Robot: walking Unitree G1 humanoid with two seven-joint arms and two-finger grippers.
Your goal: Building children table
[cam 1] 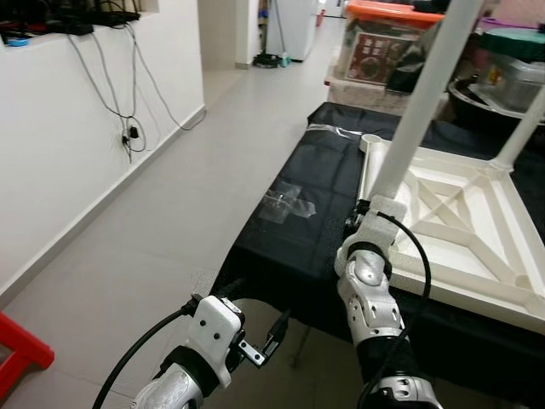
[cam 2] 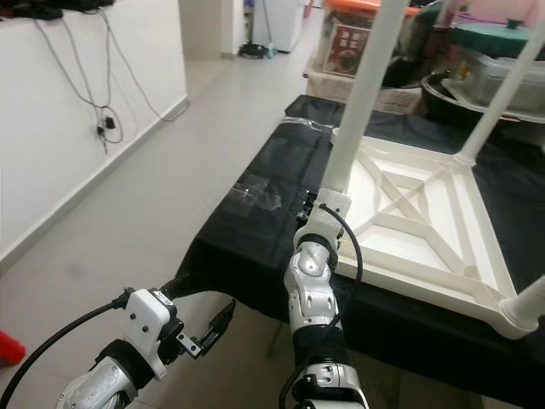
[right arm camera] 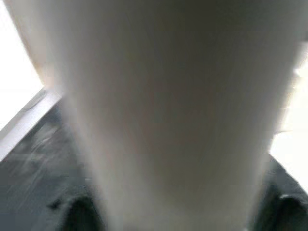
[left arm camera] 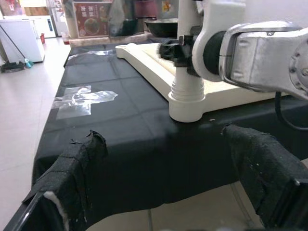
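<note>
Here, an upturned white children's table top (cam 1: 464,226) lies on a black-covered counter (cam 1: 298,247), ribbed underside up, with white legs rising from its corners. The right end effector (cam 1: 368,215) is at the nearest-left corner, wrapped around the base of the white leg (cam 1: 421,98) that stands upright in its round socket (left arm camera: 186,98) — the right wrist view is taken up by that pale leg at very close range, dark finger pads at either side, so the fingers are clamped on it. Another leg (cam 1: 521,128) stands at the far right corner, and the right eye view catches a third (cam 2: 530,305) at the near right corner.

The left end effector (cam 1: 271,334) hangs low on the near left, off the counter's edge and above the grey tiled floor (cam 1: 162,213), its two black padded fingers (left arm camera: 72,168) spread apart and holding nothing. A patch of clear tape (cam 1: 288,203) shines on the black cloth to the left of the table top. Beyond the counter sit stacked storage boxes (cam 1: 383,43); cables (cam 1: 119,94) trail down the white wall on the left.
</note>
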